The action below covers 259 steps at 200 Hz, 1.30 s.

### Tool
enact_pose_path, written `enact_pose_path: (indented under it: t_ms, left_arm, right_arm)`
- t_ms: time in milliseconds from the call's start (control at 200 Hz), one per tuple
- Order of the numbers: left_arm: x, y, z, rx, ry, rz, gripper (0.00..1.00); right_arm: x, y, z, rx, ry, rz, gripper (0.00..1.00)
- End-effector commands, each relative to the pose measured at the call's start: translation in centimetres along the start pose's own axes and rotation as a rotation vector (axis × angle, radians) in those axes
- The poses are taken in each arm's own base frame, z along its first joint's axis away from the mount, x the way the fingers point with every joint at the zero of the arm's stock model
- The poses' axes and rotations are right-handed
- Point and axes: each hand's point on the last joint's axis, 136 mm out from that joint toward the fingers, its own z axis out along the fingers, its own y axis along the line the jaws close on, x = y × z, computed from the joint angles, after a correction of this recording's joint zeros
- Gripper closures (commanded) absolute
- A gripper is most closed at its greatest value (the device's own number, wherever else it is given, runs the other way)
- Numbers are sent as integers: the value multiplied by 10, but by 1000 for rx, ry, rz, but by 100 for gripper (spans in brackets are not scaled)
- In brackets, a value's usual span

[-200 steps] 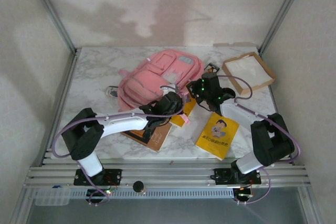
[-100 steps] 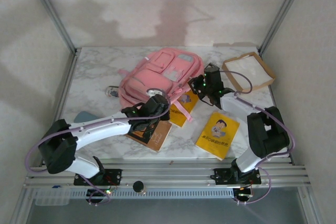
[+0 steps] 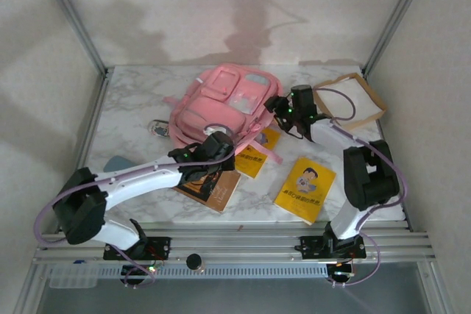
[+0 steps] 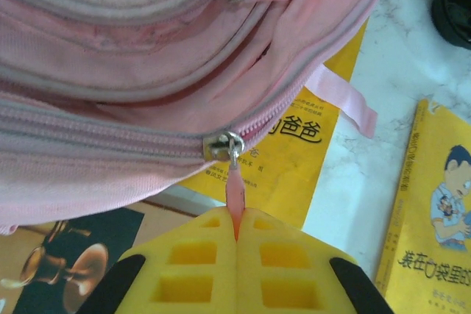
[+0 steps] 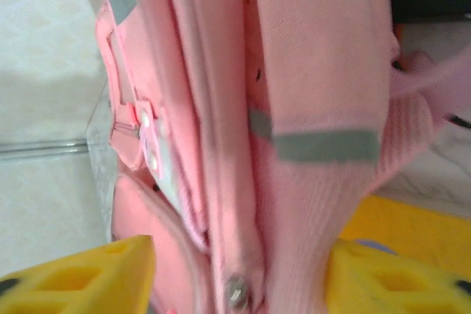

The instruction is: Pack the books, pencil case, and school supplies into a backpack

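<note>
Both at backpack (image 3: 221,104) — left end effector (image 4: 235,234) pinches zipper pull (image 4: 234,185), right end effector (image 5: 239,255) straddles it, spread.

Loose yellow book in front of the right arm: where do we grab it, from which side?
Grip the yellow book by its near corner, coming in low from the front edge of the table. It lies flat and thin on the marble, so a pinch from above finds no edge; that corner seems to reach the rim, and nothing crowds it.
</note>
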Motion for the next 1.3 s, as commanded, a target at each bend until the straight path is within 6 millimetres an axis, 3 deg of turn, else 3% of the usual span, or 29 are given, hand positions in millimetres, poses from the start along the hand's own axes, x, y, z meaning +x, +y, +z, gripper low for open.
enact_pose_path:
  t_ms: [0, 110, 225, 310, 431, 491, 596, 721, 821, 1087, 1207, 1292]
  left_arm:
    - [-20, -27, 1, 79, -39, -12, 100]
    - [-21, -28, 4, 80, -44, -19, 100]
    - [-18, -24, 7, 63, -36, -15, 100]
    - [-17, -23, 7, 62, -35, -22, 100]
    - [-17, -22, 5, 68, -45, -28, 100]
    - [-15, -21, 5, 65, -42, -23, 100]
    - [-14, -19, 5, 58, -37, -3, 100]
    - [-10, -12, 4, 26, -17, 39, 100]
    - [-5, 3, -3, -27, -4, 54, 100]
    - [11, 55, -36, -138, 7, 32, 100]
    - [13, 70, -32, -130, 15, 7, 100]
    - [9, 78, -26, -151, 4, 11, 100]
  right_arm:
    - [22, -10, -29, 23, 33, -63, 27]
    - [69, -19, -35, 29, 102, -72, 19]
    - [109, -19, -25, -3, 180, -26, 18]
    - [123, -11, -11, -13, 189, -33, 18]
    - [125, -2, 13, -33, 208, 4, 23]
    - [121, 3, 21, -40, 189, 5, 29]
    - [103, -6, 27, 21, 75, -28, 46]
    - [79, -5, 18, 31, -35, -62, 84]
    - [65, -7, 12, 54, -51, -79, 100]
    - [6, -23, 5, 77, -95, -140, 100]
    - [-14, -28, 9, 88, -91, -164, 100]
    - [-15, -21, 11, 65, -57, -200, 100]
